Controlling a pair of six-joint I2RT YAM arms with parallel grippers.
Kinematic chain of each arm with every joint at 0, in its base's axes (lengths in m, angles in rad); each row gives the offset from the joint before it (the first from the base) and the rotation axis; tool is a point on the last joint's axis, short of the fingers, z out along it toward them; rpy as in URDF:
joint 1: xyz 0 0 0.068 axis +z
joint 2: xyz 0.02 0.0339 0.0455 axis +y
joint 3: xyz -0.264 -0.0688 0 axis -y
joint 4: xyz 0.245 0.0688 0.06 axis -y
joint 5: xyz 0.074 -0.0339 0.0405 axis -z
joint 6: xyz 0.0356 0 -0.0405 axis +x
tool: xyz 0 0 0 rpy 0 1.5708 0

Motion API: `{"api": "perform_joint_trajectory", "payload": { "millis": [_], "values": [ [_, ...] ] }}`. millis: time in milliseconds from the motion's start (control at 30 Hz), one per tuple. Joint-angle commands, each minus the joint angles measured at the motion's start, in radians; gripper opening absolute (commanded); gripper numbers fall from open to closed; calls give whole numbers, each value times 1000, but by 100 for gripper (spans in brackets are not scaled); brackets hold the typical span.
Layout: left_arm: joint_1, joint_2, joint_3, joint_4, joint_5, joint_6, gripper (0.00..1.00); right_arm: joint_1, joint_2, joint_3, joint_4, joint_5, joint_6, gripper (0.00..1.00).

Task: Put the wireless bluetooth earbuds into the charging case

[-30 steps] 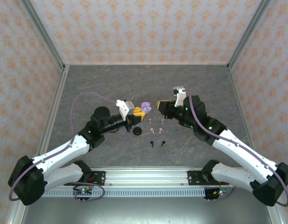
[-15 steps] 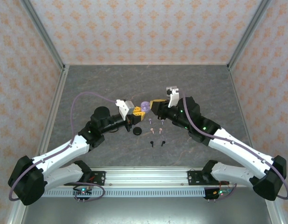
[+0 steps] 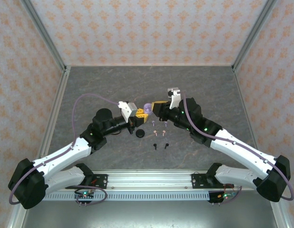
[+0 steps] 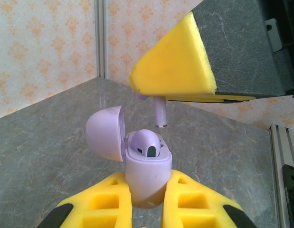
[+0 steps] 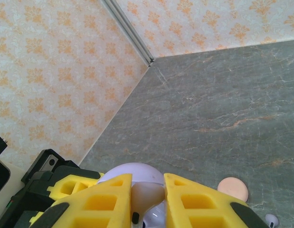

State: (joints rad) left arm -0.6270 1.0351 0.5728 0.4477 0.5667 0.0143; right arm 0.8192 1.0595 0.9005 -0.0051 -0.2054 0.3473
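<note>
The lilac charging case [image 4: 148, 167] stands upright with its lid [image 4: 103, 134] swung open, and my left gripper [image 4: 147, 177] is shut on its lower body. One lilac earbud [image 4: 146, 143] sits in the case. My right gripper [image 5: 148, 184] is shut on another lilac earbud [image 5: 147, 194], and hangs just above the case [image 3: 147, 107]. That bud's stem [image 4: 160, 112] points down over the open case, a short gap above it. In the top view the two grippers [image 3: 142, 113] [image 3: 155, 106] meet at the table's middle.
Loose earbuds lie on the grey table just in front of the grippers: two lilac [image 3: 153, 122] [image 3: 165, 122], two pink [image 3: 155, 130] [image 3: 163, 130], two black [image 3: 156, 146] [image 3: 166, 145]. A black disc [image 3: 140, 134] lies beside them, a peach disc [image 5: 232, 188] nearby.
My right gripper has moved left with the lilac earbud, from beside the case to right over it. The left arm and the case have stayed still.
</note>
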Motion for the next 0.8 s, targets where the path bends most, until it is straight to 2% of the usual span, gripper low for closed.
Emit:
{"api": "perform_joint_trajectory", "payload": {
  "millis": [0, 767],
  "values": [
    [-8, -18, 26, 50, -12, -11, 0, 9, 8, 15, 51, 1, -9, 20],
    [-8, -27, 21, 49, -11, -13, 0, 18, 31, 6, 31, -10, -9, 20]
  ]
}}
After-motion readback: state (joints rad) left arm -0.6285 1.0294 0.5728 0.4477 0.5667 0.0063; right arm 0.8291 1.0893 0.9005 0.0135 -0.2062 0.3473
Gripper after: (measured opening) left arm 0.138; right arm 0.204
